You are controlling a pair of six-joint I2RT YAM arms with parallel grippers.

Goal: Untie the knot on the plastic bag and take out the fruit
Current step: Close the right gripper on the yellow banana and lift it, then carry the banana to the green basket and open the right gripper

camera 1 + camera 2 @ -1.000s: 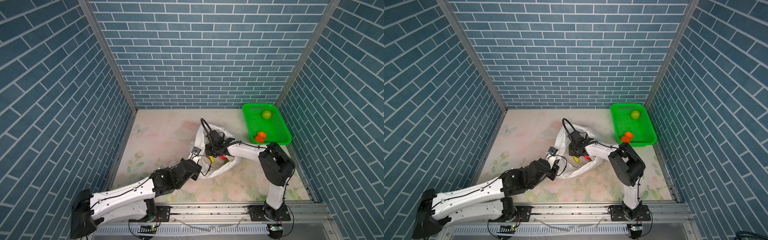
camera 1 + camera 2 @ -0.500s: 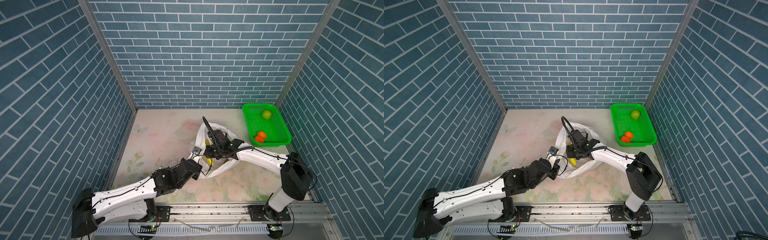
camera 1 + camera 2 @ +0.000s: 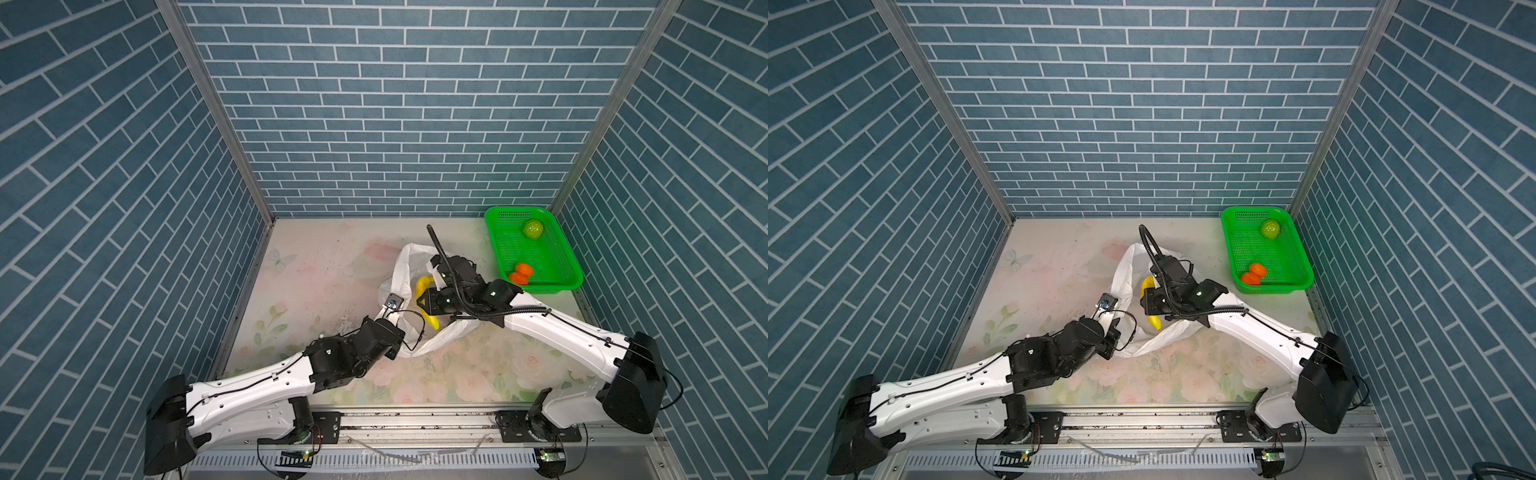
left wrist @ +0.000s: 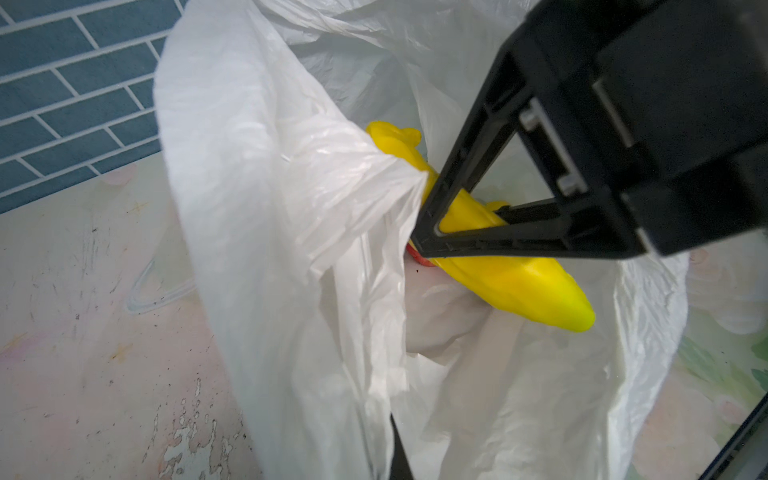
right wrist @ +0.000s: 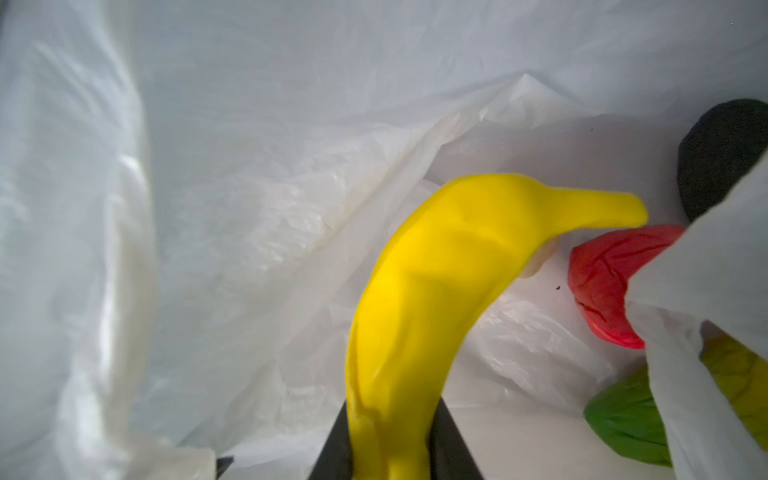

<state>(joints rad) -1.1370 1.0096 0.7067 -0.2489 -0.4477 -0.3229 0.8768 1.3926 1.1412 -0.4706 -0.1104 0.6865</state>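
Observation:
The white plastic bag (image 3: 401, 266) (image 3: 1123, 270) lies open in the middle of the table; no knot shows. My right gripper (image 3: 424, 301) (image 3: 1148, 301) (image 5: 390, 453) is inside the bag's mouth, shut on the yellow banana (image 3: 424, 286) (image 5: 436, 291) (image 4: 519, 286), which sticks out past both sides of its fingers (image 5: 453, 449). More fruit lies in the bag: a red piece (image 5: 602, 282), a green one (image 5: 623, 419) and a dark oval (image 5: 723, 153). My left gripper (image 3: 405, 332) (image 4: 397, 457) is shut on the bag's near rim and is mostly hidden by plastic.
The green basket (image 3: 540, 289) (image 3: 1273, 289) stands at the back right by the wall. It holds a green round fruit (image 3: 532, 228) and orange pieces (image 3: 521, 273). Brick walls close in three sides. Both arms reach in from the front rail.
The right arm has unfolded, its elbow swinging out to the front right. Its gripper stays in the bag's mouth with the banana, which now shows more. The left arm has not moved.

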